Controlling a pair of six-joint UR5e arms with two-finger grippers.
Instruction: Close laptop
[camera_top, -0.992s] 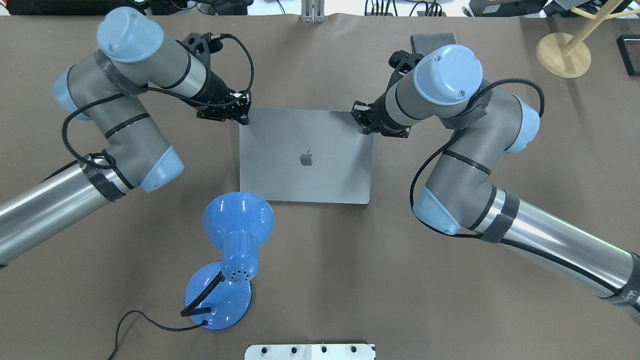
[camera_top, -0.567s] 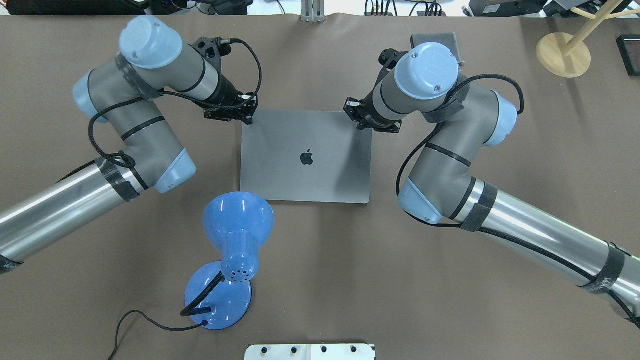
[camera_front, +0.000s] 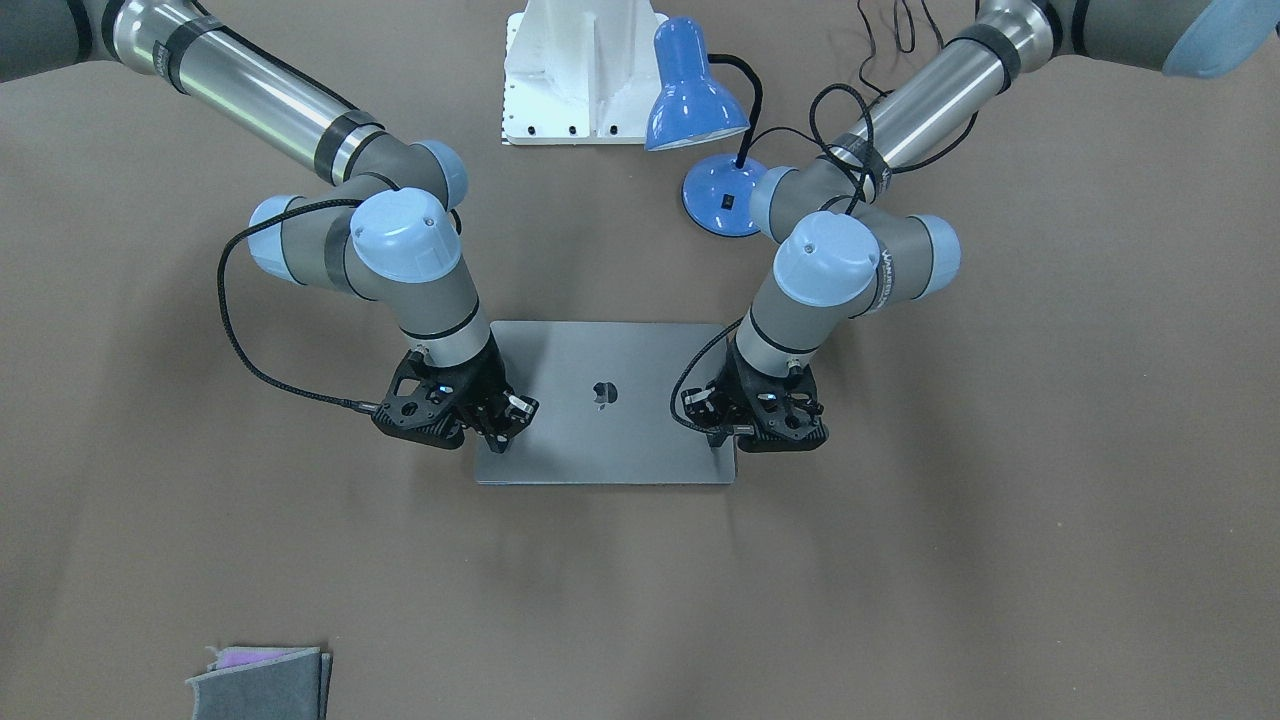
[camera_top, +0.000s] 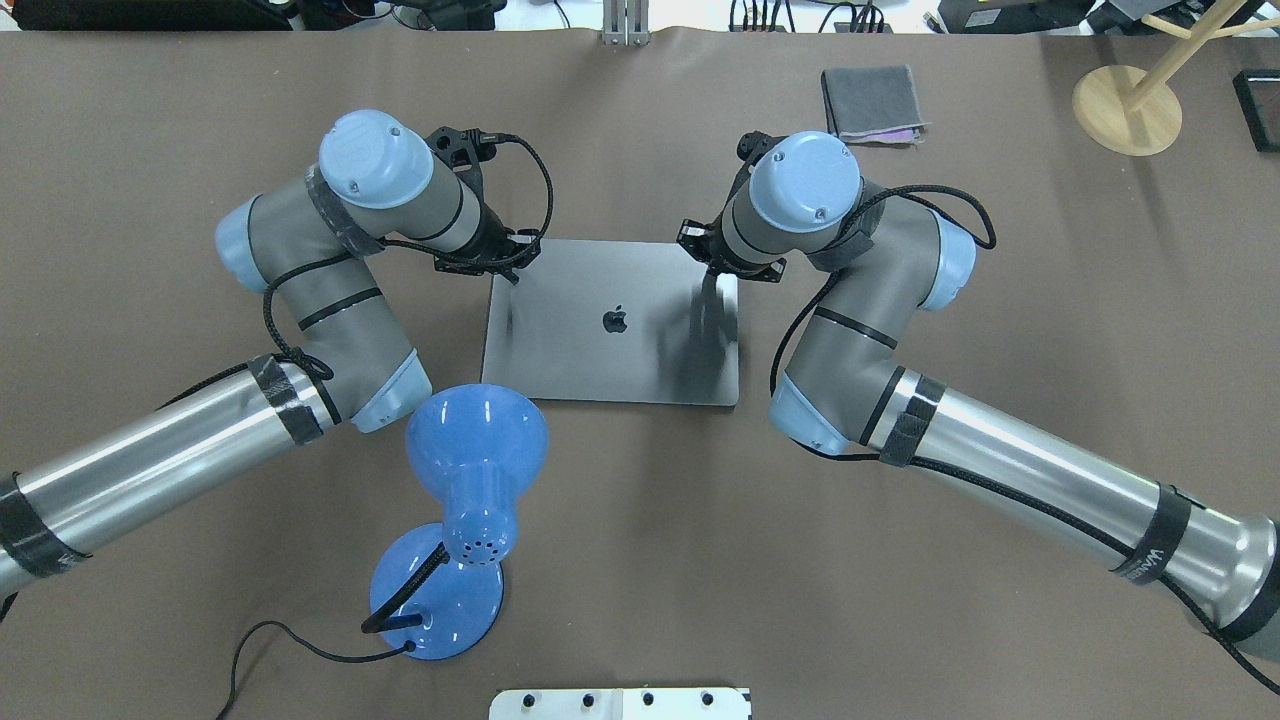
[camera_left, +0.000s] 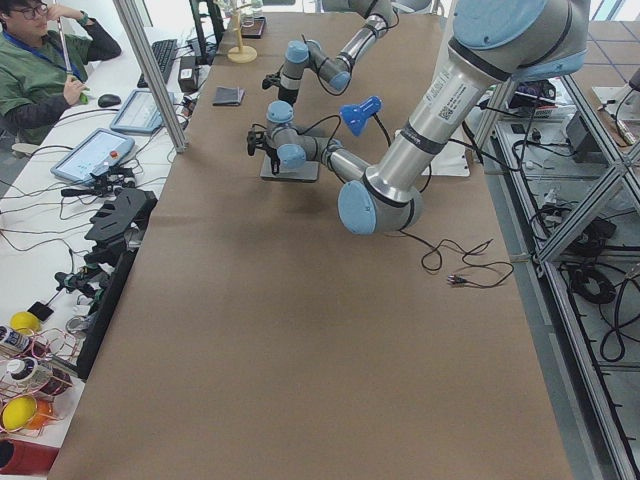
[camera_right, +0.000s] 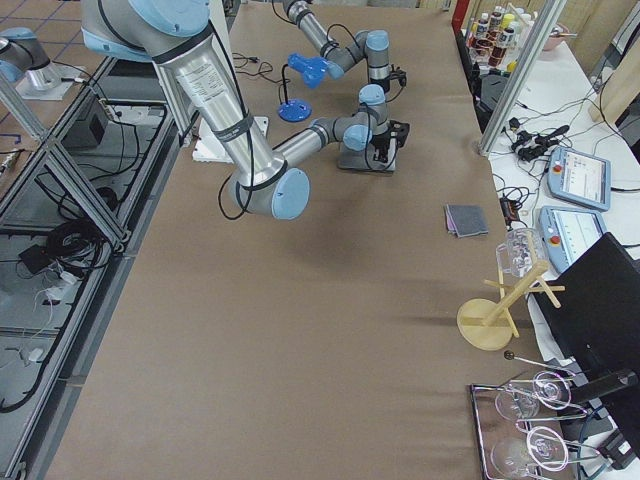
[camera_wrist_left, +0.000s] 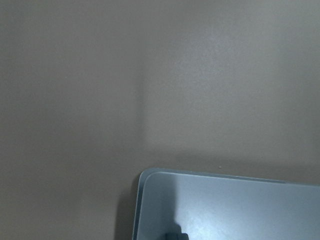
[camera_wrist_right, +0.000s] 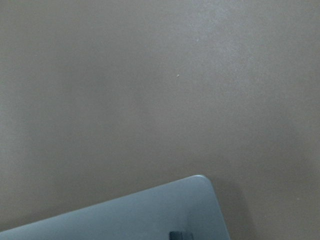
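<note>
The laptop (camera_top: 610, 350) lies mid-table with its space-grey lid and dark apple logo facing up; the lid is down flat or nearly so, and the keyboard and screen are hidden. It also shows in the front view (camera_front: 600, 440). My left gripper (camera_top: 515, 275) is shut, with its tip on the lid's far left corner (camera_wrist_left: 225, 205). My right gripper (camera_top: 712, 272) is shut, with its tip on the lid's far right corner (camera_wrist_right: 150, 215). In the front view the right gripper (camera_front: 505, 428) is on the view's left and the left gripper (camera_front: 722, 435) on its right.
A blue desk lamp (camera_top: 475, 470) stands just in front of the laptop's near left corner, its cable trailing left. A grey felt pouch (camera_top: 870, 105) lies at the far right. A wooden stand (camera_top: 1125, 105) is at the far right corner. A white base plate (camera_top: 620, 703) is at the near edge.
Both grippers have moved towards the robot and down, pushing the lid's far edge lower. The lid looks shorter and flatter now. Both elbows have swung inward.
</note>
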